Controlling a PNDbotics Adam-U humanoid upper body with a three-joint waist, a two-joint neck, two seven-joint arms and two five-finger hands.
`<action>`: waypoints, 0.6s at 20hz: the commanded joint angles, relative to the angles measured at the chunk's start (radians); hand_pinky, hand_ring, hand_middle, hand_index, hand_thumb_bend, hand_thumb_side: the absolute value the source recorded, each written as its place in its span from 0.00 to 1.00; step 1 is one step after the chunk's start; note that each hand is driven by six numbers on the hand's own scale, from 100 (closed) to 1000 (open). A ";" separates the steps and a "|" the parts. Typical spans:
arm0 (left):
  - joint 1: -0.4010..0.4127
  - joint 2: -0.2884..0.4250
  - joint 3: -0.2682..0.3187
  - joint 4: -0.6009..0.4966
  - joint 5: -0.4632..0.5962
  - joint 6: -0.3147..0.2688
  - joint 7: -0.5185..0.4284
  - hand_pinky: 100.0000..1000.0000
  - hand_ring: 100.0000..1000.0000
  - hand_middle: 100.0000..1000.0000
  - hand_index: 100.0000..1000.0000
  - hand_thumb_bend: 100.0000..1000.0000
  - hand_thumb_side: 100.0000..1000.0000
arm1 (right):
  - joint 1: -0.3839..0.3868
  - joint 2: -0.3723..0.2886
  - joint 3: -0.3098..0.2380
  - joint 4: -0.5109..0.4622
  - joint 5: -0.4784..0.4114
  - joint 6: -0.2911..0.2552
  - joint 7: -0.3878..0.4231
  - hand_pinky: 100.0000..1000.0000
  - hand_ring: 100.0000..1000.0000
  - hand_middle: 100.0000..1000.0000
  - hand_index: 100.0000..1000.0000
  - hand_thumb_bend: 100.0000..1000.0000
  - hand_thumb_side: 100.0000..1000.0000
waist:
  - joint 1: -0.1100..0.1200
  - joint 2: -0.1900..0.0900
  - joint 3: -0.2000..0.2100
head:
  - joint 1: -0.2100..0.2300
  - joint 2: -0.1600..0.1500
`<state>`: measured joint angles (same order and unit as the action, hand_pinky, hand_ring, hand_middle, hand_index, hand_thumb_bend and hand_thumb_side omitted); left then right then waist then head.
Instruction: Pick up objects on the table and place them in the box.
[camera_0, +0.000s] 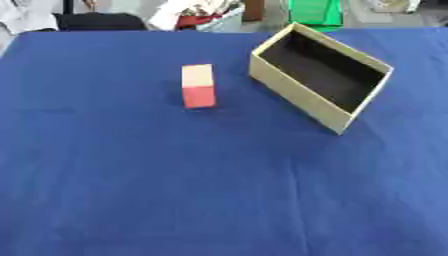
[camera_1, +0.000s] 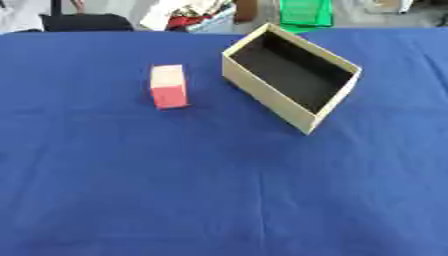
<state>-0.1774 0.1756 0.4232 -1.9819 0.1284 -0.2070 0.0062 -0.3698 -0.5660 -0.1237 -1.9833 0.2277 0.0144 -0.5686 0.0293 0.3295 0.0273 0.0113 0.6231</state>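
Note:
A small block (camera_0: 199, 85) with a tan top and a red front stands on the blue tablecloth (camera_0: 175, 175), left of centre and towards the back. To its right sits an open tan cardboard box (camera_0: 297, 95) with a dark inside, set at an angle, with nothing visible in it. A short gap of cloth separates the block from the box's near corner. Neither of my hands shows in either eye view.
Beyond the table's far edge lie a black bag (camera_0: 101, 21), a heap of white and red items (camera_0: 197, 14) and a green container (camera_0: 315, 12). The blue cloth covers the whole table in front of the block and box.

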 joint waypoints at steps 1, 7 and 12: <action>-0.003 0.017 0.004 -0.018 -0.004 -0.003 -0.002 0.64 0.53 0.60 0.85 0.00 0.79 | -0.009 -0.028 -0.011 -0.017 0.008 0.002 -0.001 0.75 0.73 0.77 0.78 0.00 0.84 | 0.001 -0.021 -0.001 | 0.002 -0.006; -0.004 0.018 0.004 -0.018 -0.002 -0.002 0.001 0.64 0.53 0.60 0.85 0.00 0.79 | -0.010 -0.025 -0.011 -0.017 0.009 0.002 -0.001 0.75 0.73 0.77 0.78 0.00 0.84 | 0.000 -0.027 -0.001 | 0.005 -0.015; -0.006 0.032 0.000 -0.018 -0.002 0.001 0.001 0.64 0.54 0.60 0.85 0.00 0.78 | -0.009 -0.026 -0.013 -0.017 0.009 0.002 -0.002 0.75 0.73 0.77 0.78 0.00 0.84 | 0.001 -0.030 -0.005 | 0.007 -0.018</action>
<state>-0.1772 0.1775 0.4228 -1.9819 0.1284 -0.2064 0.0066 -0.3698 -0.5660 -0.1237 -1.9833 0.2279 0.0145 -0.5686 0.0309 0.3200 0.0234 0.0158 0.6166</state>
